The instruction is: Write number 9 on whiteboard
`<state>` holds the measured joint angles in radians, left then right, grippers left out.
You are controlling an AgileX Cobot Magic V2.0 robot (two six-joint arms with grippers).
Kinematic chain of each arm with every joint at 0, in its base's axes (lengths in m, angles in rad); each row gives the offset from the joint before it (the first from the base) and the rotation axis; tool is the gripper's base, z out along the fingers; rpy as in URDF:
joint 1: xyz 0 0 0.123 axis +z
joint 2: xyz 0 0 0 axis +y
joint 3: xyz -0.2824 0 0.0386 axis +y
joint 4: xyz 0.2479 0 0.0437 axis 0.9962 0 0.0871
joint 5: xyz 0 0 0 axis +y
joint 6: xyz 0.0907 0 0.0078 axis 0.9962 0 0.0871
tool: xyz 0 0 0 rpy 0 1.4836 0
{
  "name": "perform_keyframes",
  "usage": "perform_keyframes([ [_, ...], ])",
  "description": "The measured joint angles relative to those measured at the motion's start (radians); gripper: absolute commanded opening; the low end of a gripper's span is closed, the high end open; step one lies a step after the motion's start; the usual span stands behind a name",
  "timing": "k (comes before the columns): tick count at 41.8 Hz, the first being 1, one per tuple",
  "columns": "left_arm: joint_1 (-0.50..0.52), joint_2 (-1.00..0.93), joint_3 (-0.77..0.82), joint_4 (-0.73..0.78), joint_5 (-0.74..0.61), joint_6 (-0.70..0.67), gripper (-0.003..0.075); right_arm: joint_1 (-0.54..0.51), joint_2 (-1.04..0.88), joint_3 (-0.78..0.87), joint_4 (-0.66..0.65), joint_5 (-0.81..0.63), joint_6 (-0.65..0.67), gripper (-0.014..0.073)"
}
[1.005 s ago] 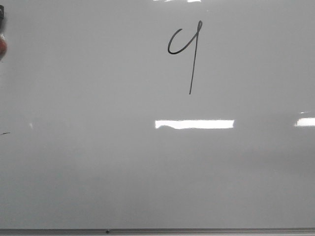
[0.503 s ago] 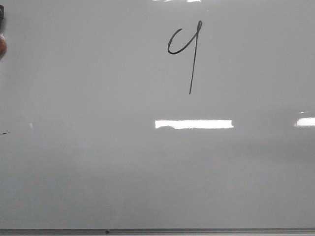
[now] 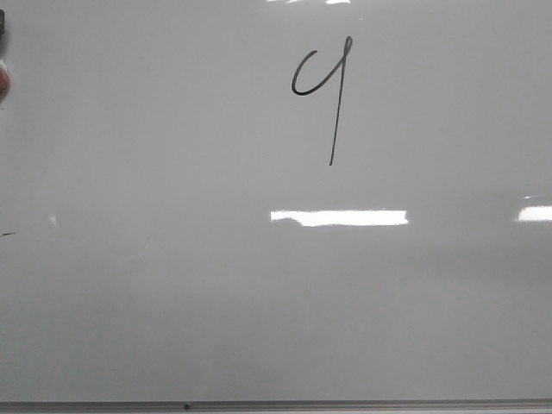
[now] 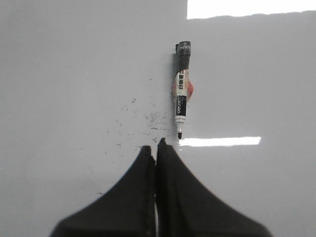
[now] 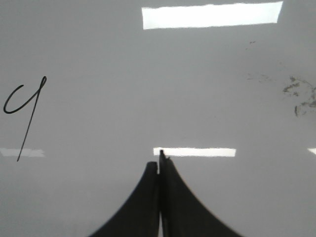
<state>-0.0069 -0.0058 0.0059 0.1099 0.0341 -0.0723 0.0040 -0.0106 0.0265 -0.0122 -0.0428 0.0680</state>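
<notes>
Marker smudges, faint black flecks (image 4: pixel 148 118), speckle the large glossy pale grey-white whiteboard (image 3: pixel 172 302) just ahead of the black left gripper (image 4: pixel 155 148), whose two fingers are pressed together, holding nothing. A black-and-white uncapped marker pen (image 4: pixel 181 89) rests on a reddish lump on the board just beyond those fingertips, its nib pointing back toward them, apart from them. Darker smears (image 5: pixel 298 96) sit well off to one side of the black right gripper (image 5: pixel 159 160), likewise closed and empty above the board. The thin black marker-drawn number 9 (image 5: pixel 24 116) lies well away to that gripper's other side, unobstructed. A thin grey metal edge strip (image 3: pixel 345 404) borders the board.
</notes>
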Motion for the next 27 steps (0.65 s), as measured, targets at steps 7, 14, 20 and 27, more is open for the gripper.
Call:
perform_keyframes([
  [7,0.0,0.0,0.0,0.0,0.0,0.0,-0.0019,-0.014,0.0,0.0,0.0,0.0,0.0,-0.0068],
  [14,0.0,0.0,0.0,0.0,0.0,0.0,-0.0019,0.001,0.0,0.0,0.0,0.0,0.0,-0.0068],
  [20,0.0,0.0,0.0,0.0,0.0,0.0,-0.0019,0.003,0.0,0.0,0.0,0.0,0.0,-0.0068],
  [27,0.0,0.0,0.0,0.0,0.0,0.0,-0.0019,0.003,0.0,0.0,0.0,0.0,0.0,-0.0068],
])
